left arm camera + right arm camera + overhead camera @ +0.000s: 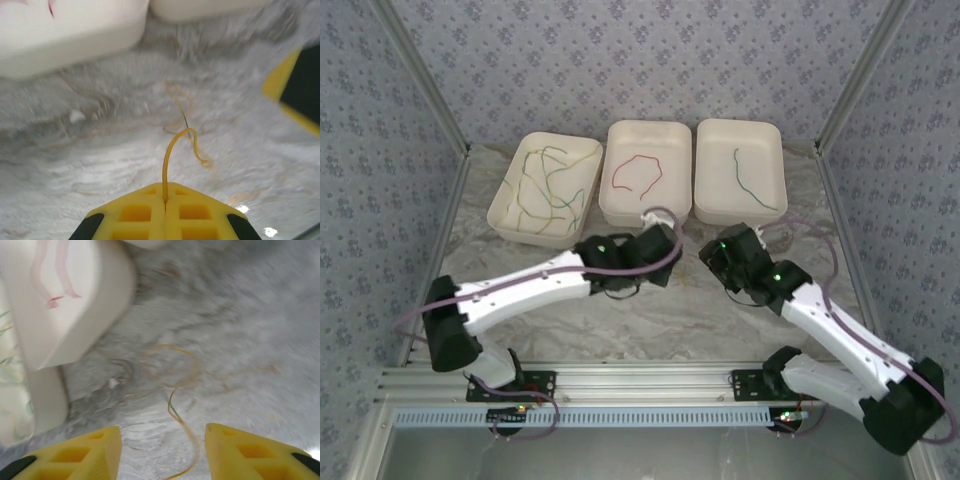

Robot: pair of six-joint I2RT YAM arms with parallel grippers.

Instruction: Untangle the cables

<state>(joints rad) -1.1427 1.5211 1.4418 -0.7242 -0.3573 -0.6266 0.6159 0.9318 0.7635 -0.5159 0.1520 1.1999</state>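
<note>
Between the tips of the left claw (165, 196), pressed together, the yellow cable (169, 150) is pinched and loops ahead (a darker strand (185, 121) seems twisted in), the right claw (163, 442) is spread, so a hasty pull may tighten the tangle.

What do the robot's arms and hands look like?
The left arm and right arm are white tubes with chunky black joints, tiny green lights and a purplish-grey cord looping alongside. The left hand and right hand each have two yellow fingers with square pockets and black patches.
</note>
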